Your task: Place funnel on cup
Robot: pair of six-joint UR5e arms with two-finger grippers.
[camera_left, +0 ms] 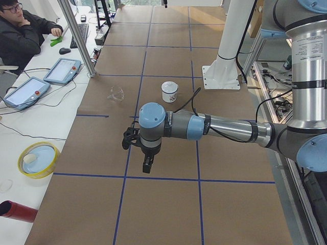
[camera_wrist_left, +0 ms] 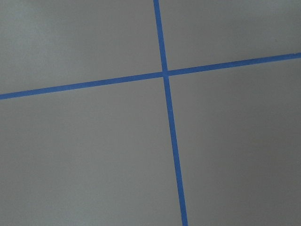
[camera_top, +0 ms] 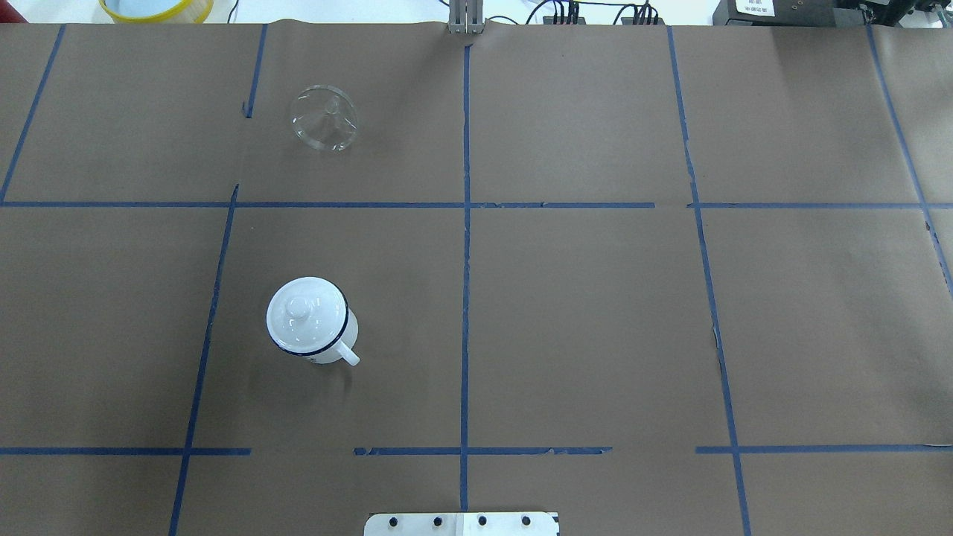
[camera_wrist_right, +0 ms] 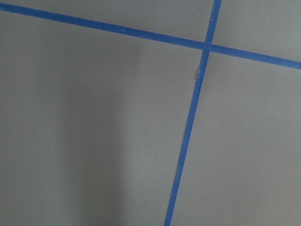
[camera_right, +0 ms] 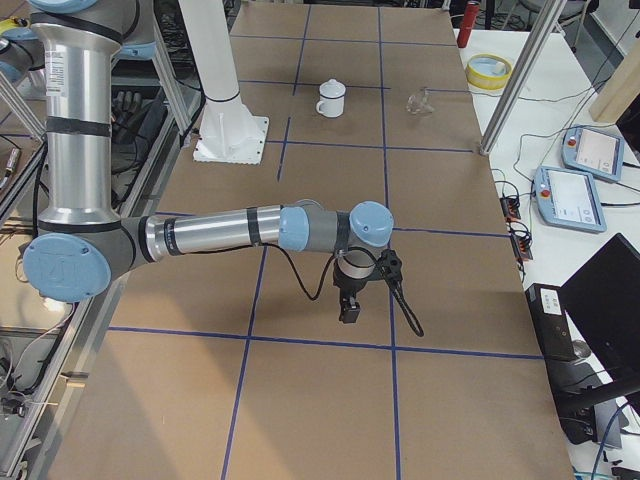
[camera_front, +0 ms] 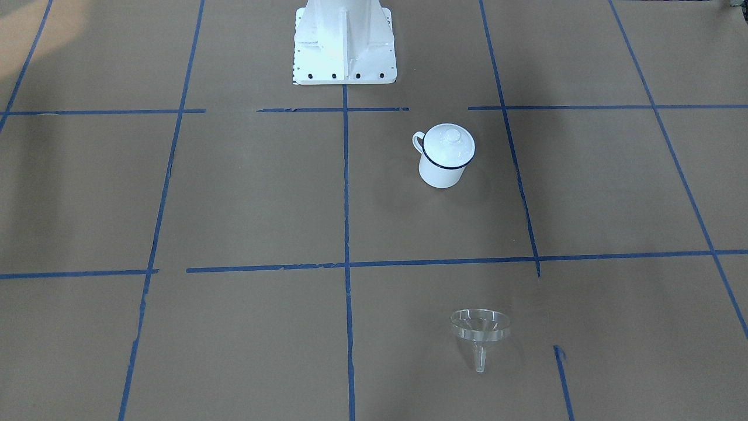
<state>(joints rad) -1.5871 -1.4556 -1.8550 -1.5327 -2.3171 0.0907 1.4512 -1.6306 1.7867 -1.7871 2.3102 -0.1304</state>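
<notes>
Risk: seating small clear funnel (camera_front: 480, 326), lying on side, onto white enamel blue-rimmed mug (camera_front: 441, 171) w/ white knobbed lid (camera_front: 449, 146) still on; prob. blocks spout, topples. Re jaws: can't tell if clenched.

The table (camera_front: 245, 193) is brown, gridded with blue tape (camera_front: 346, 193). The cup (camera_front: 441, 172) is white with a dark blue rim. The funnel (camera_front: 479, 326) is clear. The left arm (camera_left: 225, 127) and right arm (camera_right: 220, 232) are silver with pale blue joints.

I'm seeing the left arm (camera_left: 225, 128) and right arm (camera_right: 210, 235) wearing silver tubes and light-blue joint caps, black cables (camera_right: 404, 300) looping toward the dark left gripper (camera_left: 147, 167) and right gripper (camera_right: 350, 314).
</notes>
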